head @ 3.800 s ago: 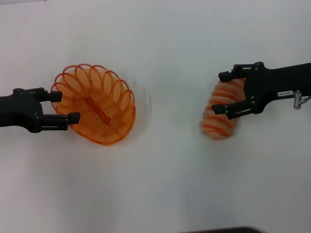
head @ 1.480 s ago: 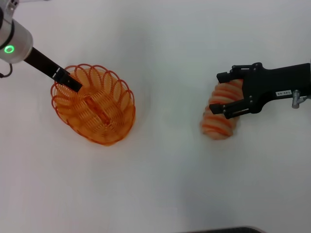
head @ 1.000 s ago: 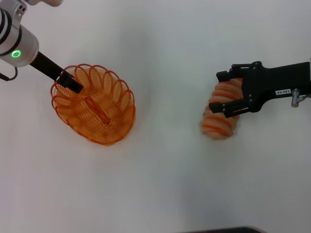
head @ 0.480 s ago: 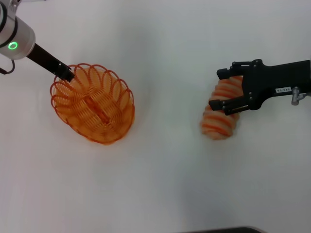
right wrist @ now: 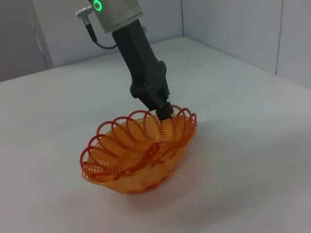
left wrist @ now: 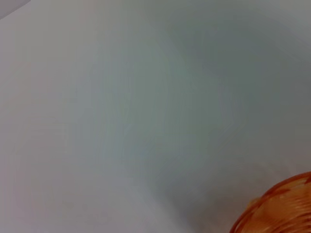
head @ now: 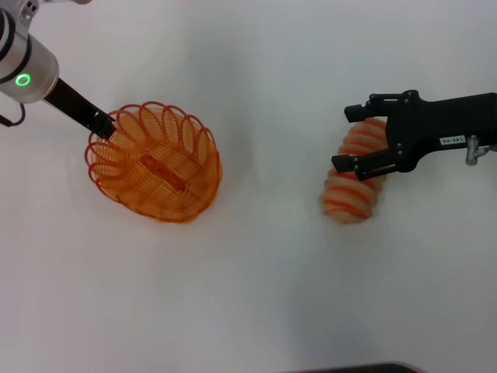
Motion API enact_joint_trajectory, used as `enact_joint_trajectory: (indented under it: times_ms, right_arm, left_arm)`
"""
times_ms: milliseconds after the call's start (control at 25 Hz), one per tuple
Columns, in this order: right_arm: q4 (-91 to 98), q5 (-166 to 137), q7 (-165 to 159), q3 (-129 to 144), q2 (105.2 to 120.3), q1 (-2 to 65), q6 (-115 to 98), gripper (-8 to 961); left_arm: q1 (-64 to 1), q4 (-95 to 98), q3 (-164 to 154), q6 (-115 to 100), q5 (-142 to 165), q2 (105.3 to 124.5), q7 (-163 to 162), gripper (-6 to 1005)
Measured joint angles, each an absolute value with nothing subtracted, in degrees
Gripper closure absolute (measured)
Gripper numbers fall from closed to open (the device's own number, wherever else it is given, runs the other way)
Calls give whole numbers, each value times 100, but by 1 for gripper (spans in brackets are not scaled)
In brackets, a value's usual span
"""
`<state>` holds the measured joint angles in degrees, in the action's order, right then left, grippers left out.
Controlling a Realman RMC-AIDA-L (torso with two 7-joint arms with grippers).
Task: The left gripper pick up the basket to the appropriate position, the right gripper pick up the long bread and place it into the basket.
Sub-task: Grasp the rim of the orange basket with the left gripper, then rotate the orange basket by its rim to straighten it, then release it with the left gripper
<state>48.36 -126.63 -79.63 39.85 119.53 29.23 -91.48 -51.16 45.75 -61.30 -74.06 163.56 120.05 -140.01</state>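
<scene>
the left claw [head: 103,123] is pinched on a rim loop at the far-left end of the basket [head: 155,165], coming down at it from above; the right wrist view shows its tip [right wrist: 164,110] closed on that loop and the basket [right wrist: 141,153] tipped, the gripped end raised (whether the low end touches the table [head: 256,295] i can't tell). the right claw [head: 351,140] hovers above the upper end of the long bread [head: 353,183], fingers apart, one above the loaf and one across it, not yet squeezing as far as i can judge. the bread lies on the table well to the right of the basket, its long axis running near-to-far with a slight curve. so the carry that follows goes leftward from the right claw, and the basket's long axis sits roughly crosswise, which suggests turning the loaf.
</scene>
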Motion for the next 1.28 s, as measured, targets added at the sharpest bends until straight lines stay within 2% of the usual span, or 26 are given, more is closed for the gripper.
enact_joint_trajectory:
  times_ms: [720,1280]
  right_arm:
    - [4854,-12516,-8200,3901,11948,2887,-9119,12]
    - [4856,-12220,-8469,3426,11931,2872,-8949,12]
  left_arm:
    - [-5181,5027,-5204,-8521,16327,11865,-15026,907]
    - [-4870,5417,-3937,-8853,16055,12053,-15385,959]
